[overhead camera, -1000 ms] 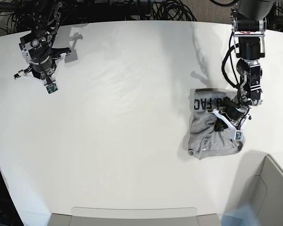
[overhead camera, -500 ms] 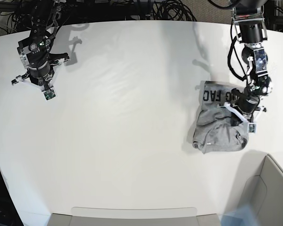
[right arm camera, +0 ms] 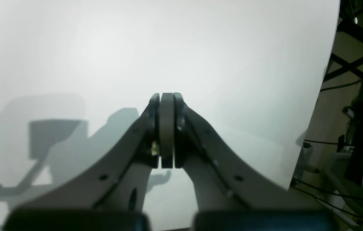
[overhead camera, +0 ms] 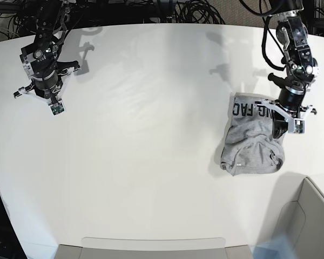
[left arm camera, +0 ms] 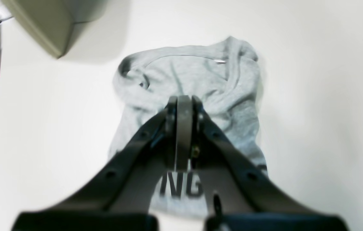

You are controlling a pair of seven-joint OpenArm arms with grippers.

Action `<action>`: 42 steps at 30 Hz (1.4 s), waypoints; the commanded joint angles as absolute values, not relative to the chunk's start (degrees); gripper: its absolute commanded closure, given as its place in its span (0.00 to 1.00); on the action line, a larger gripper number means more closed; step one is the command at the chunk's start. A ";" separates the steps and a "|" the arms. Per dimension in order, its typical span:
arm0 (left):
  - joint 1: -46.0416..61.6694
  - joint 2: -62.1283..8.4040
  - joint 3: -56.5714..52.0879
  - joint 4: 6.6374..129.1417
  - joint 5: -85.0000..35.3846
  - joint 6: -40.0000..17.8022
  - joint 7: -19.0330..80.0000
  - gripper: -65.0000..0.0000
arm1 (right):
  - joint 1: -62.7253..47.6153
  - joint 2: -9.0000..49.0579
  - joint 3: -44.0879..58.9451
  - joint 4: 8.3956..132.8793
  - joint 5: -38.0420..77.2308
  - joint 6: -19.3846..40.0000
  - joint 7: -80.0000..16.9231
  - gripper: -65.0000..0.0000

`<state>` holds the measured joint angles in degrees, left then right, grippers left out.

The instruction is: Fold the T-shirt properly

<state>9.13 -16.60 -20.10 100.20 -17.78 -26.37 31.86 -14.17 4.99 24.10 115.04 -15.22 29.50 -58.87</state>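
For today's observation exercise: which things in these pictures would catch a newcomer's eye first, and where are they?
The rumpled heather-grey cotton T-shirt with black block lettering lies near the right edge of the white table in the base view. The left gripper, jaws together, hangs over it. The right gripper, also shut, sits at the far corner.

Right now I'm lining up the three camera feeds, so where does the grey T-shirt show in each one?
Base view: the T-shirt lies bunched at the right of the white table, under the left gripper.
Left wrist view: it fills the centre, beyond the shut fingers.
Right wrist view: not in it; only bare table.
Shared landmark: the black lettering.
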 commanded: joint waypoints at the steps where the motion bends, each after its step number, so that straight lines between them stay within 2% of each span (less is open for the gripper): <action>1: 9.54 -17.19 -21.23 101.85 -18.15 -26.33 31.52 1.00 | -13.76 5.41 24.22 116.18 -15.60 30.11 -58.15 1.00; 7: 12.70 -16.75 -22.29 104.92 -18.15 -26.33 37.41 1.00 | -14.11 5.32 24.22 116.18 -15.60 30.11 -58.15 1.00; 16: 16.57 -16.66 -22.29 107.47 -18.15 -26.33 37.67 1.00 | -14.20 5.14 24.13 116.26 -15.60 30.11 -58.42 1.00; 24: 17.89 -12.97 -25.89 107.65 -18.15 -26.42 37.93 1.00 | -16.13 5.14 24.13 116.35 -15.60 30.11 -58.33 1.00; 29: 20.97 -12.79 -26.33 109.32 -18.15 -30.81 37.93 1.00 | -18.42 5.14 24.22 117.41 -15.60 30.11 -58.42 1.00; 37: 30.81 -11.30 -26.51 115.47 -18.15 -31.08 37.85 1.00 | -25.10 5.14 24.66 118.29 -17.10 30.11 -58.42 1.00; 42: 34.95 -8.40 -31.43 115.74 -18.15 -31.43 37.76 1.00 | -29.23 3.30 24.75 118.29 -21.32 30.11 -58.51 1.00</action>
<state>34.50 -7.70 -31.09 114.65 -17.76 -31.53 38.98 -29.36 3.38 24.56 117.32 -21.21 29.63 -59.00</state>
